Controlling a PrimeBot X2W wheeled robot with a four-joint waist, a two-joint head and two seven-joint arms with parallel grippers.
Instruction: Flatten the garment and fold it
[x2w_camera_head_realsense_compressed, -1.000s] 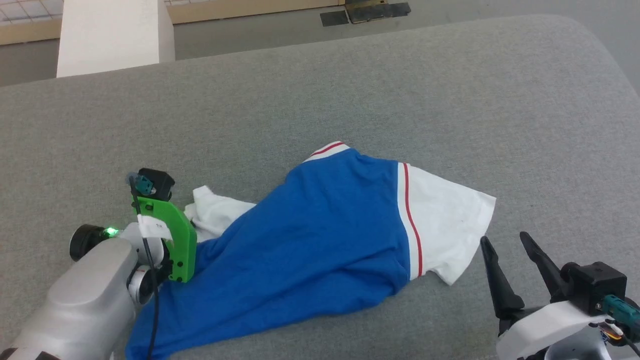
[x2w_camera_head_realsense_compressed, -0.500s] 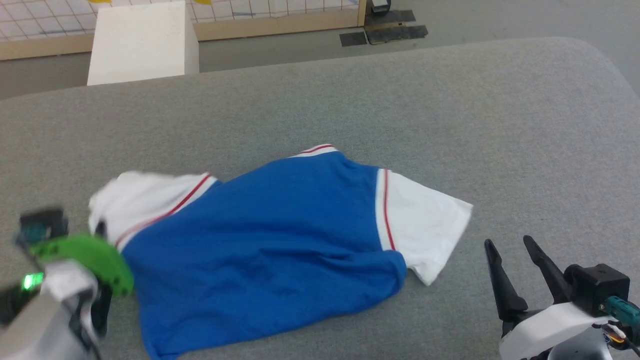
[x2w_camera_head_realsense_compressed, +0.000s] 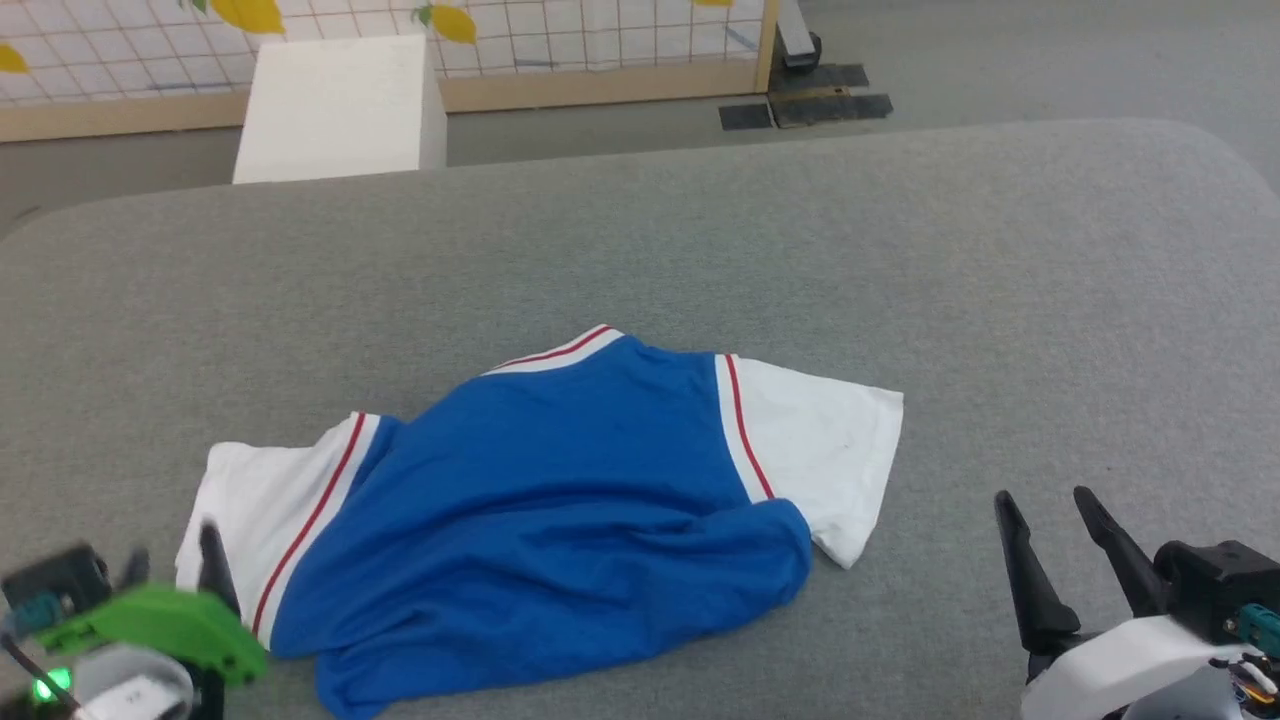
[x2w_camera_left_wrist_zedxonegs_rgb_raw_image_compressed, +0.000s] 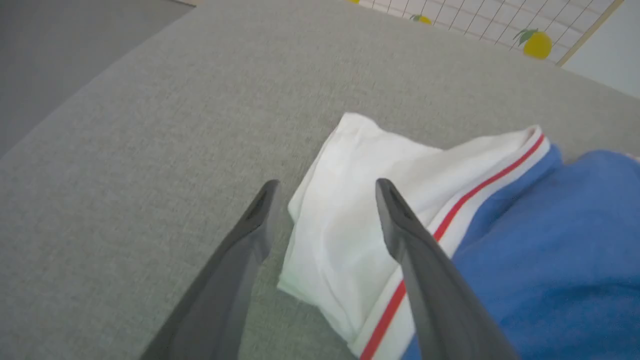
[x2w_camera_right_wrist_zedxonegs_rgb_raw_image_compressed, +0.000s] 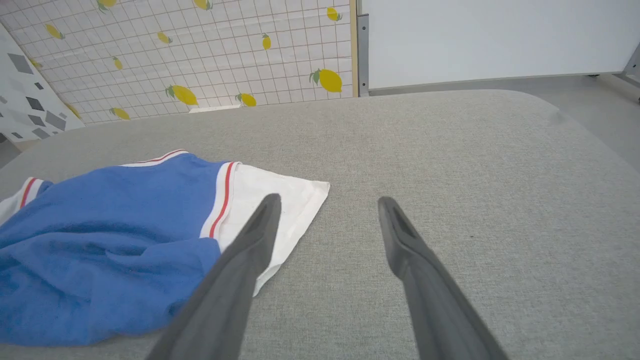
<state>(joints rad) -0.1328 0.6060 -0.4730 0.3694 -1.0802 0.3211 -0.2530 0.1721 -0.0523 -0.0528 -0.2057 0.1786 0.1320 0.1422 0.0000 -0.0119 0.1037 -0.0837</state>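
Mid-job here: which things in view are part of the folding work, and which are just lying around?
Job:
garment, crumpled on the grey table
left gripper, open at its white sleeve
right gripper, open, apart from the cloth

Lying about, beyond the table:
white box
lemon-print panel
dark floor plates

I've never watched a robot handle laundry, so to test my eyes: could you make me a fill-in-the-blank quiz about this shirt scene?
The garment on the grey table has a ____ body.
A thin ____ stripe edges each white sleeve.
The left gripper is ____, not shut, by a sleeve.
The right gripper grips ____.
Missing words: blue; red; open; nothing.
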